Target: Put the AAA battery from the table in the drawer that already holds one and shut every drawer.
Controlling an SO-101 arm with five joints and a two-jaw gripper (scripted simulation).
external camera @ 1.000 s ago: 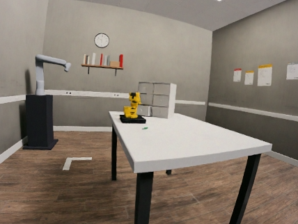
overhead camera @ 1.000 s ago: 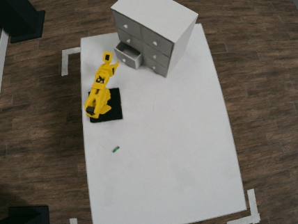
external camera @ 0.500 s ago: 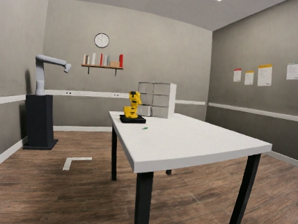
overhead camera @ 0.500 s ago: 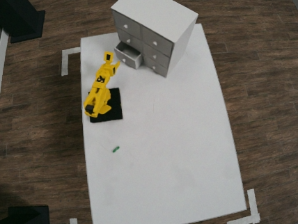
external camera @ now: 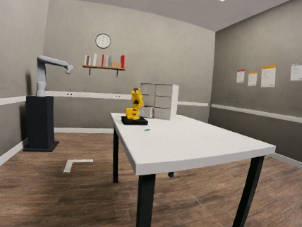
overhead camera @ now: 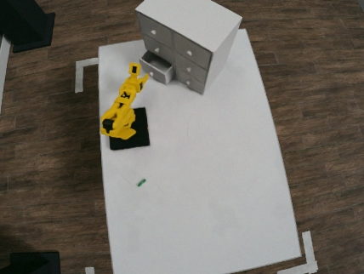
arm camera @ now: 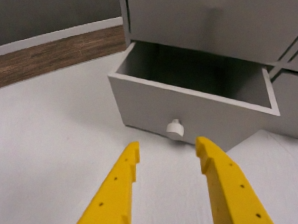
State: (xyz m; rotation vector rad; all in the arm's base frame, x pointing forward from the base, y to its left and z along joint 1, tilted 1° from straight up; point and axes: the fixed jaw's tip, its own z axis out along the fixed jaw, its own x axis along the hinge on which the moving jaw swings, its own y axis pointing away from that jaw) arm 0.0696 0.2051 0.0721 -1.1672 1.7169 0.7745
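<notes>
The green AAA battery (overhead camera: 141,183) lies on the white table, in front of my base and far from my gripper; it also shows in the side view (external camera: 147,130). The grey chest of drawers (overhead camera: 187,38) stands at the back of the table. Its bottom left drawer (overhead camera: 157,67) is pulled out partway. In the wrist view this open drawer (arm camera: 195,95) fills the upper half, with its white knob (arm camera: 175,129) just ahead of my fingertips. I see nothing inside it, but its floor is dark and partly hidden. My gripper (arm camera: 167,147) is open a little and empty, close in front of the knob.
The other drawers of the chest look shut. My black base plate (overhead camera: 129,129) sits near the table's left edge. A grey arm on a dark pedestal (external camera: 40,106) stands off the table to the left.
</notes>
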